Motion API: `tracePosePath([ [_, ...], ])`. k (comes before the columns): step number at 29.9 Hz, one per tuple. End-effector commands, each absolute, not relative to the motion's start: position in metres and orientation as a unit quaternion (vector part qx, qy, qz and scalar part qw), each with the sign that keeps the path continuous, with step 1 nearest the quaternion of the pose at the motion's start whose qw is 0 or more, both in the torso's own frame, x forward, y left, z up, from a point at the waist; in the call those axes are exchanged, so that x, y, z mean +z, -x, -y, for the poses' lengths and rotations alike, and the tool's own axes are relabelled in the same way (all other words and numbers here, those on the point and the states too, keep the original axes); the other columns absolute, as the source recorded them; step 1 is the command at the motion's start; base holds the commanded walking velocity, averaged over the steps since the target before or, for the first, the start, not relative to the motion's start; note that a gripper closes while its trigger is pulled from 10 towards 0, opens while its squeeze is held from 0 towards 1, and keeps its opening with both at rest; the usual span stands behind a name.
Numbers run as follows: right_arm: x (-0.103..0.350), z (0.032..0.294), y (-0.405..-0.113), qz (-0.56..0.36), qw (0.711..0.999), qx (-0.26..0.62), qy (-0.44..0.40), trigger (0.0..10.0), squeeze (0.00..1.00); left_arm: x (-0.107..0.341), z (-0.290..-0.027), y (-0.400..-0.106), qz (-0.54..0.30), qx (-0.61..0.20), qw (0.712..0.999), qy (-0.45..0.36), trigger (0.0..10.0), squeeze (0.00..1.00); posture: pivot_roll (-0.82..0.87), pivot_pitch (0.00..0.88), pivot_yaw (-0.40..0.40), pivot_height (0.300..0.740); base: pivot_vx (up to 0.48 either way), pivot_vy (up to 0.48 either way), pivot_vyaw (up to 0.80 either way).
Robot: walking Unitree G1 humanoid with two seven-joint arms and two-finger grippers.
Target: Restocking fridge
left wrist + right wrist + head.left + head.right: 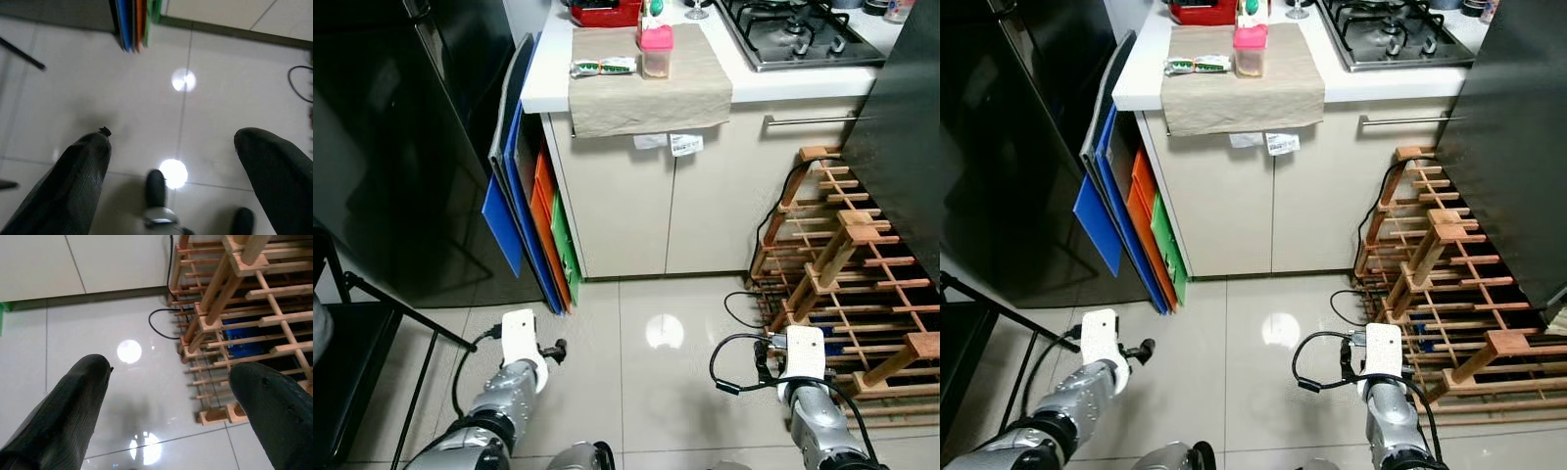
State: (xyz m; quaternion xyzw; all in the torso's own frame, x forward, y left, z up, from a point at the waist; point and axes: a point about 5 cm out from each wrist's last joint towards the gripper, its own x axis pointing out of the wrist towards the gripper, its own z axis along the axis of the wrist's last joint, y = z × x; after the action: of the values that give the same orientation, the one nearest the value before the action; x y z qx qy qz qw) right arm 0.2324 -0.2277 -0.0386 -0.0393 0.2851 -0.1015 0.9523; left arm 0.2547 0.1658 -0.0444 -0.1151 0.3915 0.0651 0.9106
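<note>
Pale floor tiles (636,392) run up to a white worktop (540,69) draped with a beige cloth (651,83). On that cloth stand a pink-lidded container (656,51) and, just beside it, a green-and-white packet (603,67): judged the stock for restocking. Beside the worktop stands the dark fridge (391,147), door closed. Left hand (171,161) and right hand (166,396) hang low over the floor, fingers spread, grasping nothing. Risk: a black cable (744,304) and wooden rack (852,274) lie near the right arm; advancing could snag them.

Lighting: bright, even, overhead. Glare spots on glossy floor tiles (664,331); black fridge (382,147) beside them dim. Left wrist view soft, blurred.
</note>
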Motion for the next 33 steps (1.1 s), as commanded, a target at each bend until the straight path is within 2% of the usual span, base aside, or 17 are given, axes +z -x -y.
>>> tracePosePath([
  [1,-0.04,0.224,-0.231,-0.285,0.953,-0.094,0.047,10.0,0.49,-0.049,-0.169,-0.248,-0.399,0.08,0.905,0.119,10.0,0.0,-0.18,0.064,0.076,0.732,0.0,0.0,0.0],
  [6,-0.045,0.207,-0.231,-0.304,0.95,-0.059,0.043,10.0,0.49,-0.054,-0.183,-0.239,-0.417,0.08,0.902,0.081,10.0,0.0,-0.12,0.059,0.031,0.732,0.0,0.0,0.0],
  [14,-0.048,0.198,-0.23,-0.307,0.95,-0.048,0.035,10.0,0.49,-0.055,-0.198,-0.234,-0.409,0.1,0.903,0.088,10.0,0.0,-0.1,0.081,0.035,0.732,0.0,0.0,0.0],
  [17,-0.048,0.204,-0.23,-0.313,0.947,-0.063,0.024,10.0,0.49,-0.054,-0.198,-0.235,-0.404,0.1,0.904,0.095,10.0,0.0,-0.12,0.072,0.063,0.732,0.0,0.0,0.0],
  [19,-0.047,0.209,-0.231,-0.312,0.946,-0.083,0.003,10.0,0.49,-0.052,-0.197,-0.238,-0.389,0.1,0.906,0.132,10.0,0.0,-0.12,0.065,0.072,0.732,0.0,0.0,0.0],
  [25,-0.045,0.211,-0.235,-0.319,0.945,-0.069,0.036,10.0,0.49,-0.051,-0.194,-0.241,-0.401,0.091,0.908,0.086,10.0,0.0,-0.13,0.025,0.068,0.732,0.0,0.0,0.0],
  [33,-0.045,0.218,-0.231,-0.314,0.945,-0.082,0.028,10.0,0.49,-0.054,-0.186,-0.238,-0.411,0.074,0.906,0.071,10.0,0.0,-0.15,0.037,0.057,0.732,0.0,0.0,0.0],
])
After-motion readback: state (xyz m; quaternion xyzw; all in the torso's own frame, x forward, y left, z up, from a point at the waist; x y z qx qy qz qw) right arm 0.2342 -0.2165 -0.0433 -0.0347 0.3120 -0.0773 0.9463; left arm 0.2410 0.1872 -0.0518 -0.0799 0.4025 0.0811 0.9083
